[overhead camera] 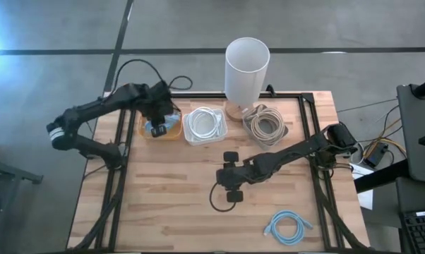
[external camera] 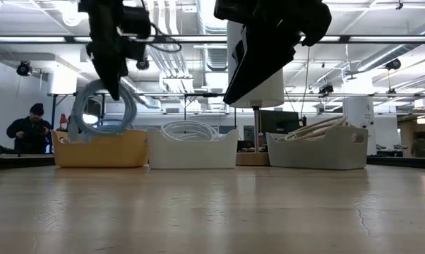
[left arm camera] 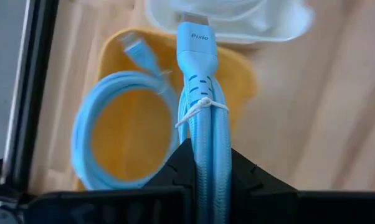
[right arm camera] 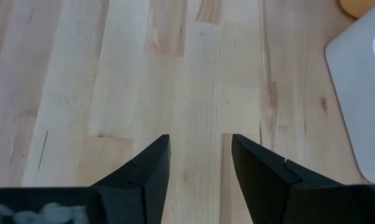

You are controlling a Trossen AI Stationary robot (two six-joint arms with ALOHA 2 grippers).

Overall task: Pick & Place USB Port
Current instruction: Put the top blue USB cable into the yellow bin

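Left hand point(left arm camera: 204, 168) pinching a coiled light-blue USB cable point(left arm camera: 197, 106) above the yellow rectangular bin point(overhead camera: 171, 132).
Right hand point(right arm camera: 200, 158) spread over the bare wooden surface point(overhead camera: 170, 204), mid-table.

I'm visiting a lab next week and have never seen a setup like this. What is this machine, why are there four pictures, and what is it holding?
It is a two-armed robot at a wooden table, filmed by four cameras: one overhead, one at table-top height, and one on each wrist. Along the back stand a yellow bin, a white bin of white cable, a light grey bin of beige cable, and a tall white cylinder. A loose blue cable coil lies near the front. The left gripper is over the yellow bin, shut on a light blue USB cable. The right gripper is open and empty above the bare middle of the table.
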